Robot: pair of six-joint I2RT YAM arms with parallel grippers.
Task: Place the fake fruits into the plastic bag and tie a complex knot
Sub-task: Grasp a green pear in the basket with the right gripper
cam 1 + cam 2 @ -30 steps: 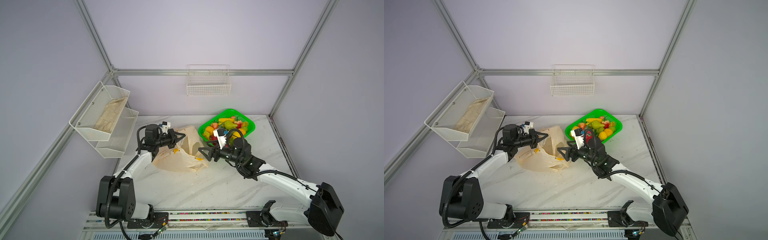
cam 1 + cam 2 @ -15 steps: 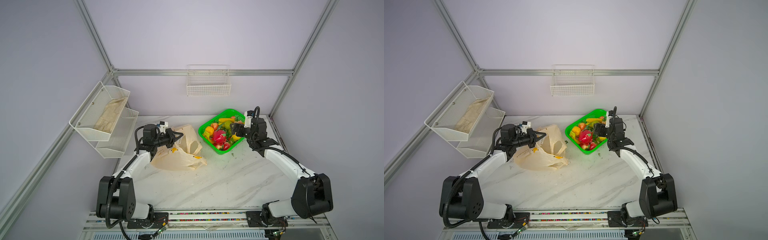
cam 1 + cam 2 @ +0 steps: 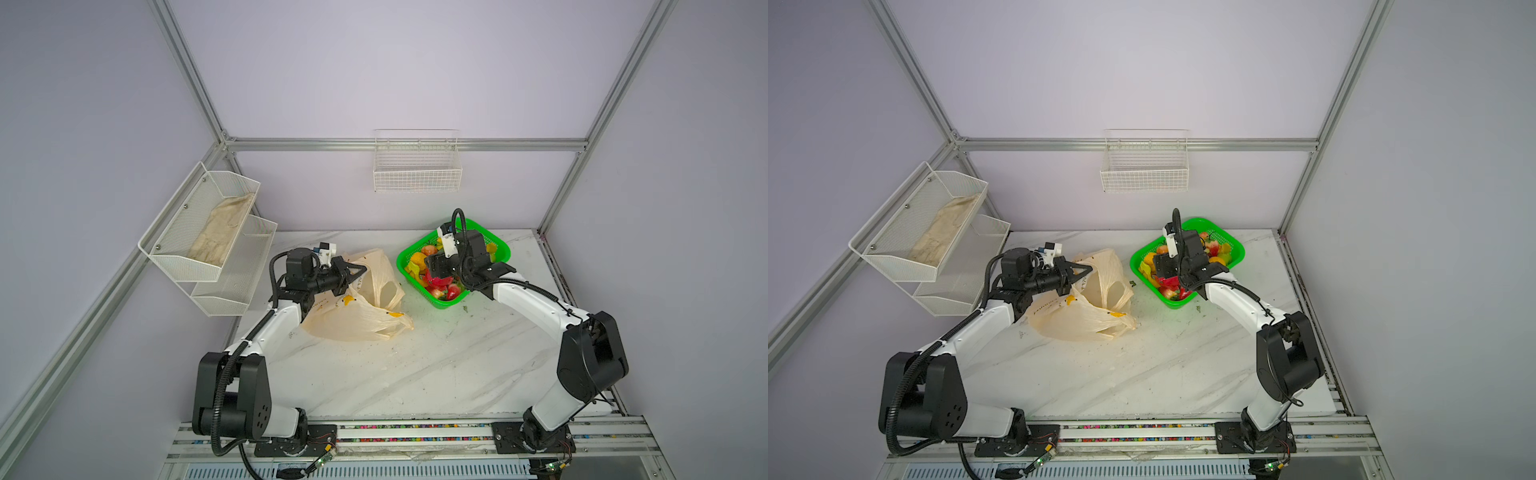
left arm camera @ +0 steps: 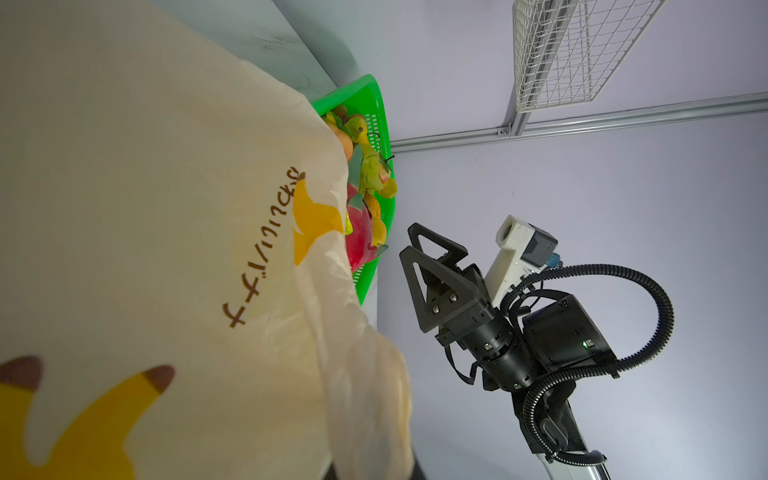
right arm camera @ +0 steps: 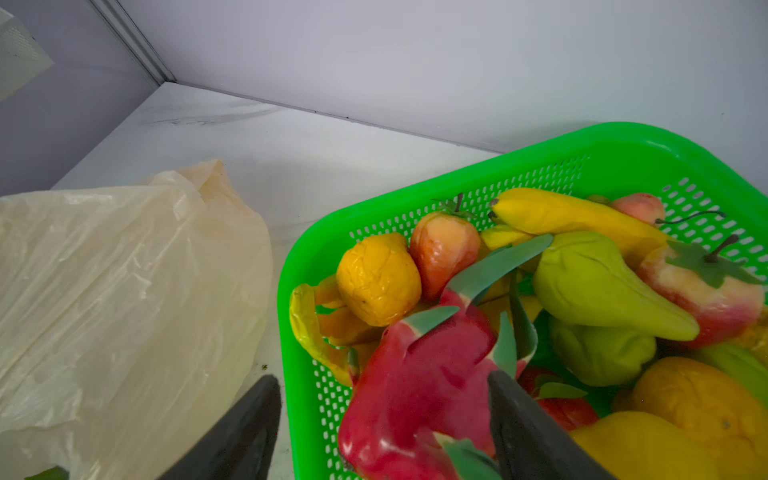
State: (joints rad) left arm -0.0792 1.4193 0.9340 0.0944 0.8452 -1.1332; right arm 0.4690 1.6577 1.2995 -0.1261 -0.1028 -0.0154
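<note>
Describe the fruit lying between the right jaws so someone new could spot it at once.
Find the green basket at the back right of the table, next to the plastic bag. On its side nearest the bag, between the open jaws of the right gripper, lies the dragon fruit. It alone is magenta-red with long green-tipped scale flaps; nothing around it has those.

Banana-printed cream bag (image 4: 166, 208); green mesh basket (image 5: 540, 149)

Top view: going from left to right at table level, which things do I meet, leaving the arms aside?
White mesh rack → plastic bag → green basket holding the fake fruits.
</note>
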